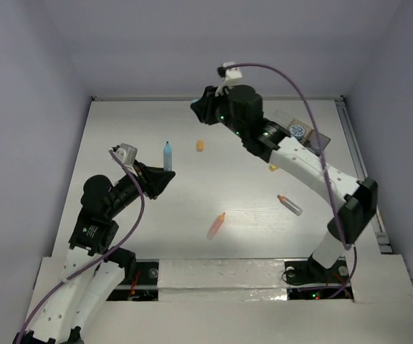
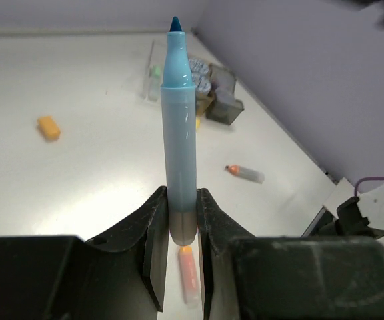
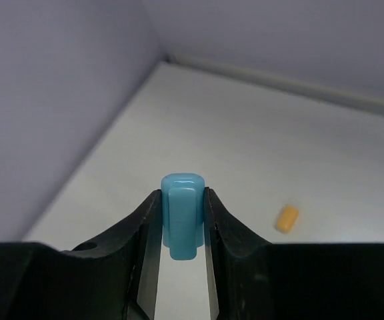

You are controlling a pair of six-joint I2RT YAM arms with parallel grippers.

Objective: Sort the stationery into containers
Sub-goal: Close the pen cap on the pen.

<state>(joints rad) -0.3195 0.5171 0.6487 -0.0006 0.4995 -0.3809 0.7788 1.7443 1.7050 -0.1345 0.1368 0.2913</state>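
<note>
My left gripper (image 2: 181, 200) is shut on the base of an uncapped blue marker (image 2: 180, 127), whose tip points straight up. From above, the marker (image 1: 168, 155) sticks out of the left gripper (image 1: 165, 174) over the left middle of the table. My right gripper (image 3: 182, 200) is shut on a small blue cap (image 3: 182, 213), held above the far part of the table. A clear box (image 2: 152, 80) and a dark tray (image 2: 224, 108) stand at the far right, with round jars (image 2: 199, 75) between them.
An orange eraser (image 1: 200, 146) lies mid-table near the back. A pink-orange stick (image 1: 216, 225) lies near the front centre. A clear-capped stick (image 1: 290, 205) lies to the right. A yellow piece (image 1: 272, 168) sits under the right arm. A blue-white lidded jar (image 1: 297, 131) is at the far right.
</note>
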